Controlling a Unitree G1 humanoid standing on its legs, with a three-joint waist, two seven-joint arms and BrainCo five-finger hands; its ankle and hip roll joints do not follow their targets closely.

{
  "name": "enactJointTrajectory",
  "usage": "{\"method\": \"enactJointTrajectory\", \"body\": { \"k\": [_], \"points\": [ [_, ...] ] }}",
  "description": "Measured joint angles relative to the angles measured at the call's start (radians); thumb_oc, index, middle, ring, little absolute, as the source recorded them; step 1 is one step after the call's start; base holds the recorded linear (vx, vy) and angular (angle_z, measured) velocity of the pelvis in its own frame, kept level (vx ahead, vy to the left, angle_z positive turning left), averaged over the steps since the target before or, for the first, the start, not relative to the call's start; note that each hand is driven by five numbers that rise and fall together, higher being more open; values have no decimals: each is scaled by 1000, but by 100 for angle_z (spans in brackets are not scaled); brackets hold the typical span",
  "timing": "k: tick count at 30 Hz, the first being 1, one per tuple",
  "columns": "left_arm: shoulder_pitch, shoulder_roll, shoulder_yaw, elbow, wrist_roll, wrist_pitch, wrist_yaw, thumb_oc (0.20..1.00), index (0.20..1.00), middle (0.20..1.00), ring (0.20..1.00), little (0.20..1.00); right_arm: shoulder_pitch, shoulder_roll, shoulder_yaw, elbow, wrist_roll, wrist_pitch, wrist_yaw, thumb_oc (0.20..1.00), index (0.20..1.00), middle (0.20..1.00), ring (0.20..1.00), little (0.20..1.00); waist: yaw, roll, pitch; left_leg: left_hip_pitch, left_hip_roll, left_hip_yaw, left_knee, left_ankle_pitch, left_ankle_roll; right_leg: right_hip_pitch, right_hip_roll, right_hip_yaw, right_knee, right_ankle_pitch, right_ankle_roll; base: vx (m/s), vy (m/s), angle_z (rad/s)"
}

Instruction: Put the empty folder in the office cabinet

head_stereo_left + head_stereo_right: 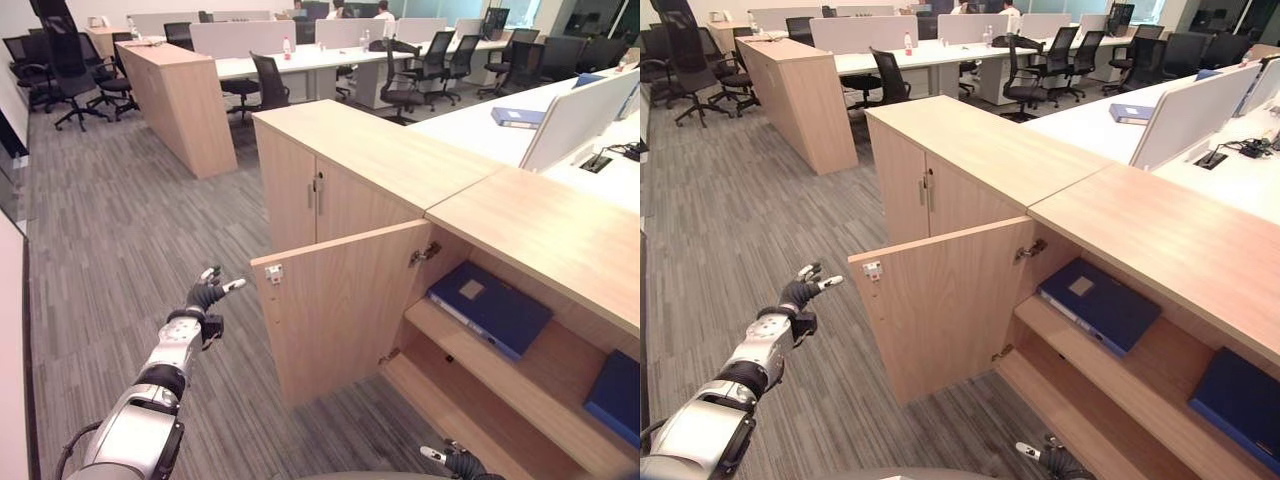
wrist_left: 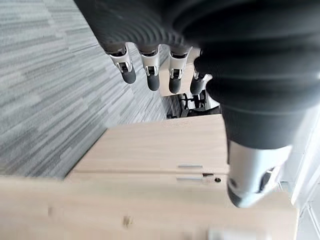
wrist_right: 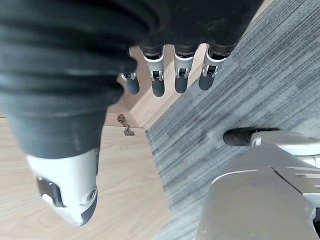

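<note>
Office cabinet (image 1: 520,230) stands w/ door (image 1: 335,305) swung open; folder (image 1: 490,305) already lies on upper shelf, right of door. Left hand (image 1: 208,292), fingers relaxed & empty, hovers near door's free edge; right hand (image 3: 170,75) low, also slack. Prob. closing step: next push door shut.

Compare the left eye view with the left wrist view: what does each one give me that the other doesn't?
Left eye view: a blue folder lying on the upper shelf, a second blue folder further right, and the right hand low by the cabinet. Left wrist view: the left hand up close, its fingers straight, holding nothing. Both: the open cabinet door, the left hand, the closed doors' handles and the grey carpet.
</note>
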Motion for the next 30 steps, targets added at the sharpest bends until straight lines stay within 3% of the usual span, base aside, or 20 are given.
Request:
{"method": "enactJointTrajectory", "body": {
  "k": [10, 21, 27, 30],
  "points": [
    [3, -118, -40, 5, -33, 1, 14, 1000, 1000, 1000, 1000, 1000, -1, 12, 37, -1, -1, 1, -1, 1000, 1000, 1000, 1000, 1000, -18, -13, 23, 1, -1, 13, 0, -1, 1, -8, 0, 9, -1, 3, 7, 0, -3, -4],
    [14, -114, -147, -15, -13, 1, -3, 1000, 1000, 1000, 1000, 1000, -2, 12, 39, -1, -33, 1, -1, 1000, 1000, 1000, 1000, 1000, 7, -13, 29, 2, -2, 8, 0, -1, 2, 2, -4, 3, -1, 4, 5, -11, -4, 2],
    [130, -75, -194, -222, -8, 9, -23, 1000, 1000, 1000, 1000, 1000, -6, 12, 38, -8, -31, 1, 0, 1000, 1000, 1000, 1000, 1000, 30, -7, 51, -1, -5, -6, 0, 0, 3, 9, -8, -7, -2, 6, 2, -33, -3, 5],
    [275, -8, -223, -429, 11, 11, -97, 1000, 1000, 1000, 1000, 1000, -1, 10, 36, -63, -30, 4, 5, 1000, 1000, 1000, 1000, 1000, 44, 10, 62, 0, -9, -17, 0, 0, 3, 15, -12, -21, -3, 6, 2, -51, 6, 10]
  ]
}}
